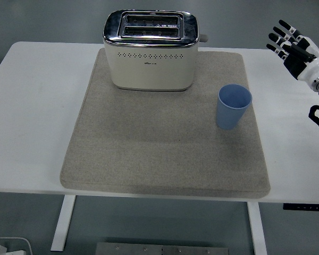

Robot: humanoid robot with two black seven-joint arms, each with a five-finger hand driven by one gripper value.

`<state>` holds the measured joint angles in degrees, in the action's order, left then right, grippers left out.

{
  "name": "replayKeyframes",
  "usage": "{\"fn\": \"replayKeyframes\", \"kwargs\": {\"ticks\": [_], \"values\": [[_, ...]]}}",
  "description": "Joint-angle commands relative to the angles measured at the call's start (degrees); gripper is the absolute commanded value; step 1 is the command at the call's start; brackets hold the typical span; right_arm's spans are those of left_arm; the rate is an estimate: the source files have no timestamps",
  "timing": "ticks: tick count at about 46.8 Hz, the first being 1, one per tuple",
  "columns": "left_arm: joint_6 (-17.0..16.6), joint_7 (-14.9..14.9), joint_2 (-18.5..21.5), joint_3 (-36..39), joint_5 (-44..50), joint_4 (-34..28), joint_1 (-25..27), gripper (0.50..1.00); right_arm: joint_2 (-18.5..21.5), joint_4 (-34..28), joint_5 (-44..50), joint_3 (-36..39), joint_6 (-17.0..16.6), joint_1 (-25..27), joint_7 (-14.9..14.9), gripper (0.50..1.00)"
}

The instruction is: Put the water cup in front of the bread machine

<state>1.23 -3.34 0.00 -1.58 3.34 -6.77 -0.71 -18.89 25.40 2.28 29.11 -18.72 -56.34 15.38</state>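
one view only, the head view; the water cup (234,107), a plain light-blue tumbler, upright and empty as far as can be seen, stands near the right edge of the grey mat (165,159), off to the right of the bread machine (151,50) at the mat's far edge, so not yet in front of it; the right hand (291,47) hovers by the table's (32,106) far right corner, fingers spread, holding nothing, probably poised to reach for the cup.
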Motion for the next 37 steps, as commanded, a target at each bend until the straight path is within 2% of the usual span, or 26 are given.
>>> {"fn": "replayKeyframes", "kwargs": {"ticks": [1, 21, 26, 37], "values": [[0.0, 0.0, 0.0, 0.0, 0.0, 0.0, 0.01, 1.0, 0.0, 0.0, 0.0, 0.07, -0.09, 0.01, 0.0, 0.928], [0.0, 0.0, 0.0, 0.09, 0.0, 0.09, 0.09, 1.0, 0.0, 0.0, 0.0, -0.1, -1.93, 0.09, 0.09, 0.928], [-0.09, 0.0, 0.0, 0.0, 0.0, 0.09, 0.27, 1.0, -0.44, 0.0, 0.0, -0.19, -4.04, 0.18, 0.09, 0.928], [-0.09, 0.0, 0.0, 0.0, 0.0, 0.09, 0.27, 1.0, -0.97, 0.0, 1.14, -0.28, -11.15, 0.36, 0.09, 0.928]]}}
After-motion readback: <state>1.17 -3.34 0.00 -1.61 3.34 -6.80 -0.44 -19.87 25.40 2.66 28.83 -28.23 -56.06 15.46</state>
